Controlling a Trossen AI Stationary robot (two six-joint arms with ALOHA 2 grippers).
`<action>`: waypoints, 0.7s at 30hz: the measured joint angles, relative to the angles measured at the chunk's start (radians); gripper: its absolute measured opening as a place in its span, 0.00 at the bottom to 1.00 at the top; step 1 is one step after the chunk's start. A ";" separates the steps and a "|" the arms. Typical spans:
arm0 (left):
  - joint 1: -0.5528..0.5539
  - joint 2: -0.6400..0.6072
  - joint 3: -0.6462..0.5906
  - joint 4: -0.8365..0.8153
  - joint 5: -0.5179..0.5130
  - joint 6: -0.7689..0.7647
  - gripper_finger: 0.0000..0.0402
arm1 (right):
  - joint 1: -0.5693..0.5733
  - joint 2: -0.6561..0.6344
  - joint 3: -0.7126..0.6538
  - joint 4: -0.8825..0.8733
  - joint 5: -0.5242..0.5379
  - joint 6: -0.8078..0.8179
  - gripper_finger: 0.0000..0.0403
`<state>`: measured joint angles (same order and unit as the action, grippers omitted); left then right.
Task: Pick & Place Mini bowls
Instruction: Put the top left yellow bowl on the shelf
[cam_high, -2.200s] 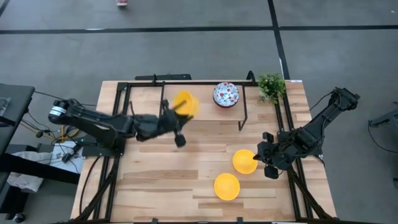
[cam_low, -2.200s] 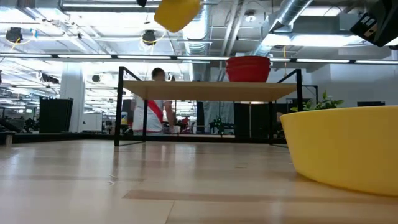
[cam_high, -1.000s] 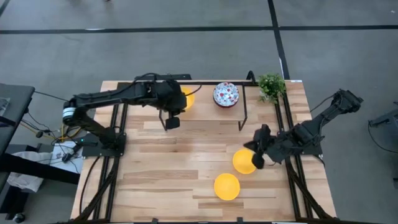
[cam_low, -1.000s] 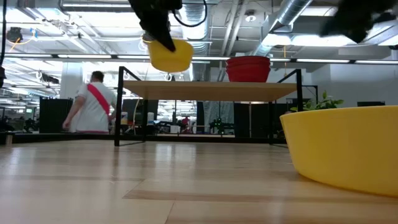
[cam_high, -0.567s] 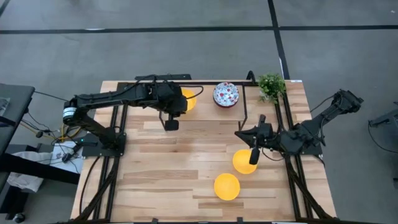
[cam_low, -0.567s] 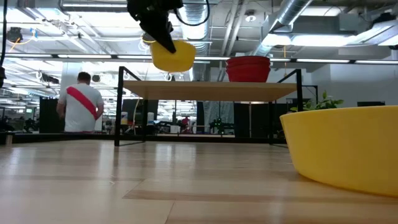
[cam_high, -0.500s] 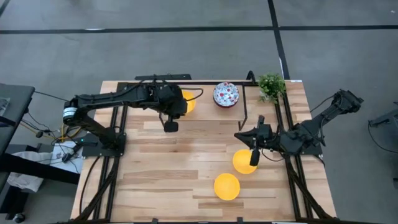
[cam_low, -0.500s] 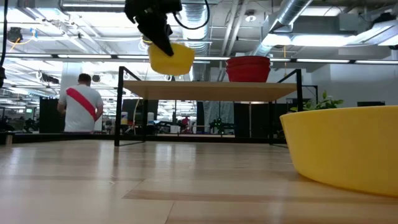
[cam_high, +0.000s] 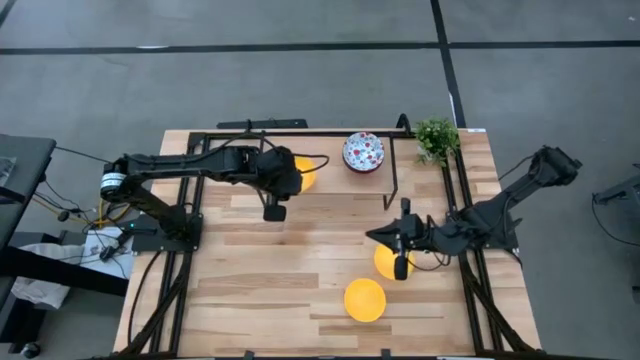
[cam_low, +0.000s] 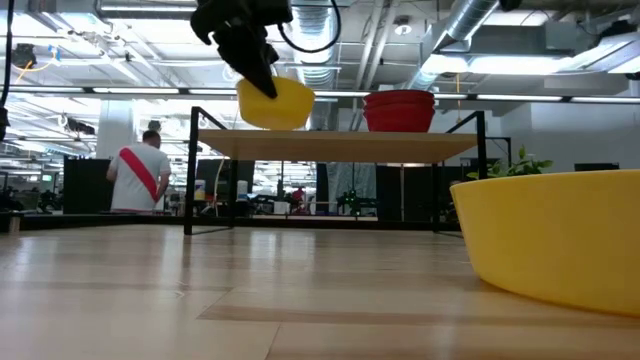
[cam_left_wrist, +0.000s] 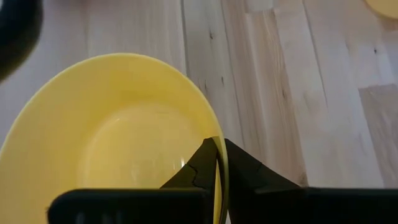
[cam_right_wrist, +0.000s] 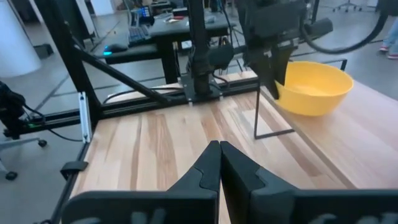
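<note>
My left gripper (cam_high: 290, 180) is shut on a plain yellow mini bowl (cam_high: 304, 172) over the raised wooden shelf (cam_low: 335, 146) at the table's far side. It also shows in the low view (cam_low: 275, 103). A white floral bowl (cam_high: 363, 152) sits on the shelf; from the side it shows as a red stack (cam_low: 400, 110). Two more yellow bowls (cam_high: 390, 264) (cam_high: 365, 300) rest on the table at the near right. My right gripper (cam_high: 380, 236) is shut and empty, hovering just past the nearer-right yellow bowl, its fingers (cam_right_wrist: 219, 155) pointing toward the table's left. My left gripper pinches the yellow bowl's rim (cam_left_wrist: 219, 163), one finger inside the bowl and one outside. The fingers come down from above at a slant (cam_low: 252, 55). The bowl stays upright and slightly tilted, its base at the shelf top; I cannot tell whether it touches.
A small green plant (cam_high: 436, 138) stands at the far right corner. The shelf's black metal legs (cam_high: 392, 180) stand on the table. A large yellow bowl (cam_low: 550, 240) fills the low view's right. A person (cam_low: 140, 175) walks in the room behind.
My left gripper has come down and slightly toward the far edge, lowering the yellow bowl onto or just above the shelf top. My right gripper has swung toward the table's left, past the yellow bowl on the table, staying shut.
</note>
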<state>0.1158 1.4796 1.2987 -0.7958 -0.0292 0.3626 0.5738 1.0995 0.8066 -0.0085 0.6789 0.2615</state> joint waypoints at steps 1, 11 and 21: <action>0.000 0.000 0.000 0.014 0.000 0.000 0.04 | 0.000 0.006 0.000 0.005 0.000 0.000 0.00; 0.017 0.000 0.000 0.072 -0.060 0.084 0.04 | -0.007 0.019 0.000 0.059 0.000 0.000 0.00; 0.101 0.000 0.000 0.081 -0.042 0.105 0.04 | -0.007 0.019 0.000 0.067 0.000 0.000 0.00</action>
<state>0.2171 1.4796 1.2987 -0.7146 -0.0708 0.4671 0.5665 1.1183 0.8066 0.0581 0.6792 0.2619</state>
